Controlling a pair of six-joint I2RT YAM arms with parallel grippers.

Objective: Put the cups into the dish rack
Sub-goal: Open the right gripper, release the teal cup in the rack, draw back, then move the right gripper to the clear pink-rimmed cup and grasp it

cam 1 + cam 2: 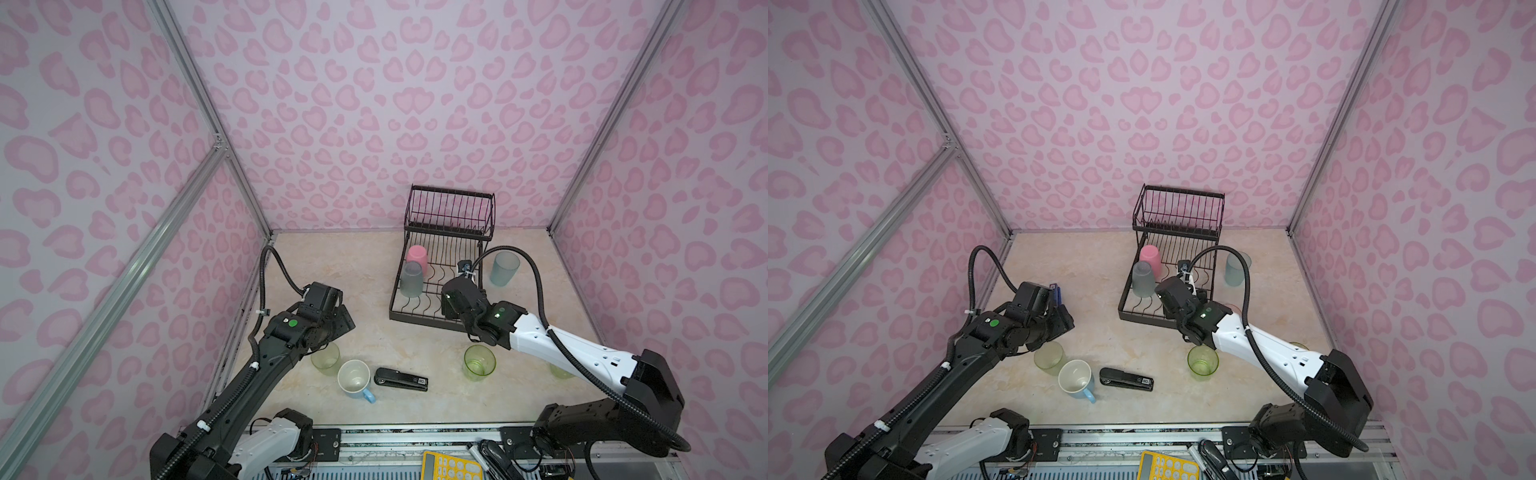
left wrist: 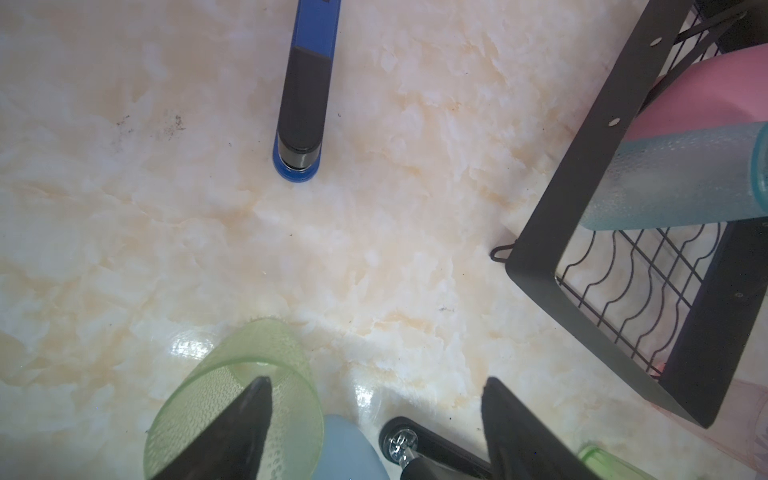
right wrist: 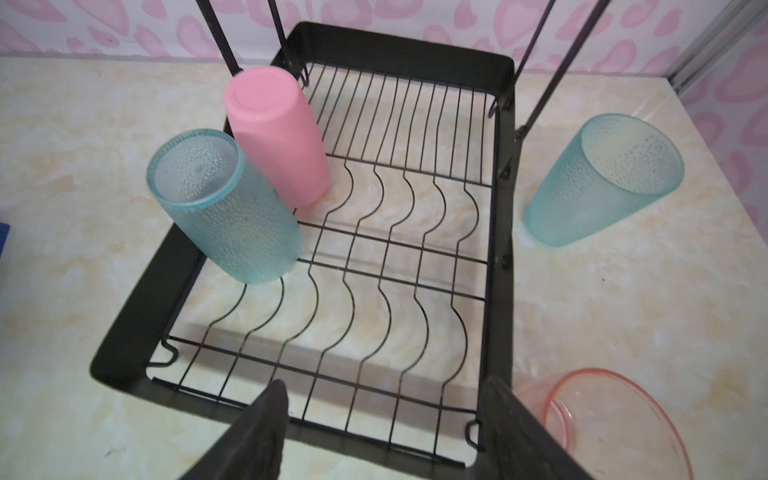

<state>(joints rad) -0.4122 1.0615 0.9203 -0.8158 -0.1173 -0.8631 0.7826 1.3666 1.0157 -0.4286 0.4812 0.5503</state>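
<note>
My left arm [image 1: 257, 365] stretched forward on the left side, left pincer [image 2: 376, 386] tilted downward, jaws spread wide with nothing between, my right arm [image 1: 573, 353] reaching in toward the middle, right pincer [image 3: 384, 384] jaws likewise parted, empty

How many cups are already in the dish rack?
2. A pink tumbler stands in the dish rack, at the left of its lower tray; a frosted blue-grey tumbler stands just in front of it. The right wrist view shows the rest of the tray bare.
</note>
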